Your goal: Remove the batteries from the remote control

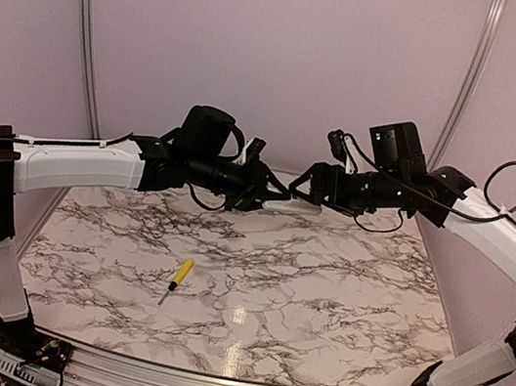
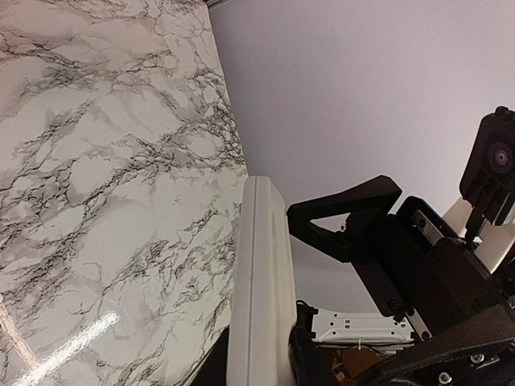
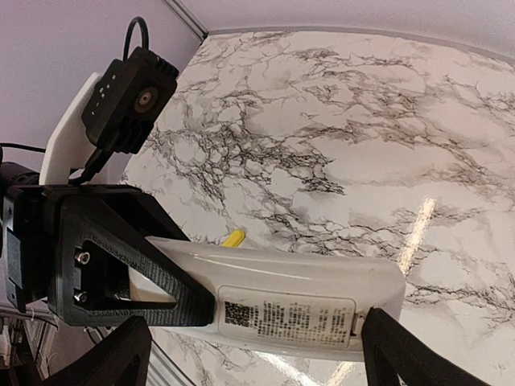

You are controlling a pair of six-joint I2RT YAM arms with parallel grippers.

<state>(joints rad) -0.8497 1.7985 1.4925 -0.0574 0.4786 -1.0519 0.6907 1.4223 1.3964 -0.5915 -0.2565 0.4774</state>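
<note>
One remote control (image 3: 310, 277), long axis left-right.

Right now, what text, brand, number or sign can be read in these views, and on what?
Nothing can be read.
On the remote control, a label: lines of small print, too blurred to read.
On that label, a dark square code: too small to make out.
</note>
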